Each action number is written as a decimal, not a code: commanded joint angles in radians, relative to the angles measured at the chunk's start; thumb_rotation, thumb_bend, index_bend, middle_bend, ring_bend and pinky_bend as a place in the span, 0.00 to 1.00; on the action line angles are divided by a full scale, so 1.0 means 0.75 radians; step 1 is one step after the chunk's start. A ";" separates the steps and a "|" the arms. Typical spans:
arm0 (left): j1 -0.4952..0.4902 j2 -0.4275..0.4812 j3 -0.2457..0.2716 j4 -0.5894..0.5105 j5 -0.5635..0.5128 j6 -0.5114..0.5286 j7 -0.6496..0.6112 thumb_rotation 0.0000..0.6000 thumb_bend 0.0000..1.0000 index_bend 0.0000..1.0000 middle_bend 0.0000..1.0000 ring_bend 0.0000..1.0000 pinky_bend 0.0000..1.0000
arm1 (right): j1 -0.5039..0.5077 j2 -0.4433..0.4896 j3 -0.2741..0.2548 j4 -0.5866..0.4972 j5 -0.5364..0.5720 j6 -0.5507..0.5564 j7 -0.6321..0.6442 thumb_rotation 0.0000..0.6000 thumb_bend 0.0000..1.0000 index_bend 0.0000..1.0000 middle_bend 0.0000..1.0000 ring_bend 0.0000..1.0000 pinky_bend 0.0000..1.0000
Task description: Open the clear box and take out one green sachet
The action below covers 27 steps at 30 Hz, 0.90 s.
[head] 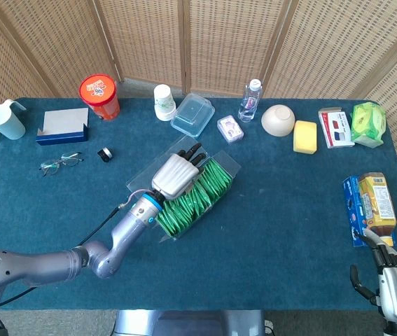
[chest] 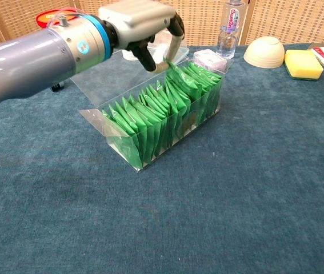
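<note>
The clear box (head: 227, 165) (chest: 144, 162) lies aslant at mid-table, lid (head: 144, 178) (chest: 90, 85) folded open to its left. A row of green sachets (head: 199, 199) (chest: 150, 123) fills it, standing upright. My left hand (head: 175, 174) (chest: 139, 23) hovers over the far end of the row. Its thumb and a fingertip (chest: 160, 65) pinch the top of one green sachet (chest: 178, 77), which stands a little higher than its neighbours. My right hand (head: 396, 288) rests by the table's near right corner, fingers apart and holding nothing; the chest view does not show it.
Along the back stand a mug (head: 5, 120), blue card box (head: 62, 126), red-lidded tub (head: 99, 96), paper cup (head: 164, 102), clear container (head: 192, 114), water bottle (head: 250, 100), bowl (head: 278, 120) and yellow sponge (head: 305, 136). Glasses (head: 61, 163) lie left. Drink cartons (head: 370, 206) lie right.
</note>
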 commanded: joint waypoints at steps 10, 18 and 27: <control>0.097 0.126 -0.027 -0.160 0.155 0.162 -0.177 1.00 0.35 0.56 0.25 0.09 0.32 | 0.011 -0.006 0.003 0.000 -0.008 -0.006 -0.001 1.00 0.47 0.17 0.17 0.18 0.24; 0.195 0.252 -0.048 -0.315 0.214 0.276 -0.295 1.00 0.34 0.56 0.25 0.09 0.32 | 0.034 -0.009 0.007 -0.017 -0.020 -0.030 -0.022 1.00 0.47 0.16 0.17 0.18 0.24; 0.328 0.386 0.004 -0.397 0.247 0.361 -0.336 1.00 0.34 0.56 0.25 0.09 0.32 | 0.052 -0.013 0.007 -0.036 -0.025 -0.052 -0.048 1.00 0.47 0.16 0.17 0.18 0.24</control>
